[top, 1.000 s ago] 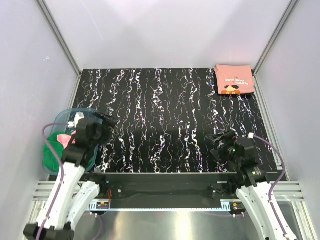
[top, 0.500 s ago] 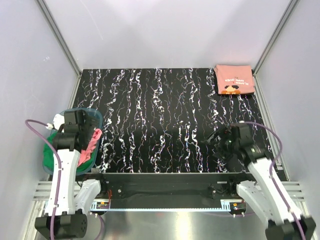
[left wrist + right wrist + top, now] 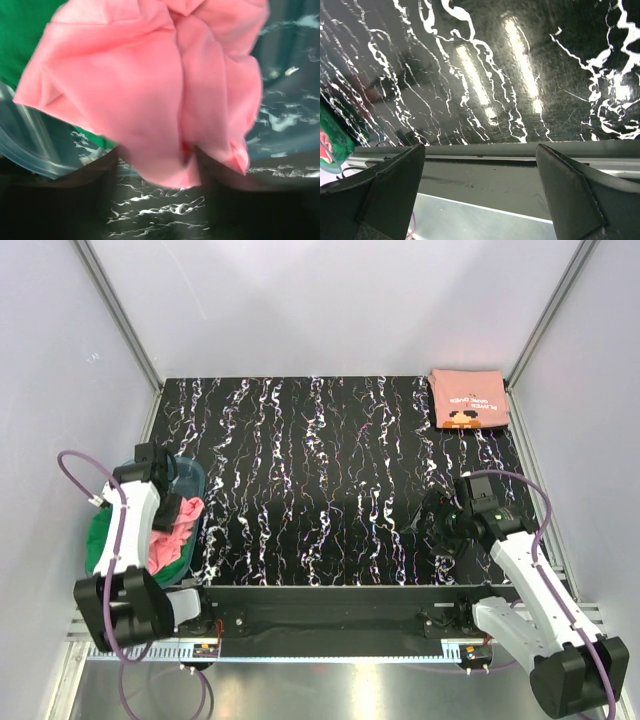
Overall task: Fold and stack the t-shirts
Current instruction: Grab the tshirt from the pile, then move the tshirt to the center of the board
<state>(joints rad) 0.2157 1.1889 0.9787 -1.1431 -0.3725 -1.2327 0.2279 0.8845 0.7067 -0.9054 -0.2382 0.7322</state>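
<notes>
Left gripper is straddling the pink tee at the bin, can't tell if clamping. Right gripper is hanging wide open.

The table was black, veined with white marbling. Upper right, a salmon t-shirt bore white lettering and a dark-and-orange print. At left were a bright pink t-shirt, green cloth and a clear bluish tub.

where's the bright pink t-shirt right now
In the top view the bright pink t-shirt sits at the table's left edge, in the clear tub beside the green cloth; the left wrist view shows it bunched between the left gripper's fingers.
</notes>
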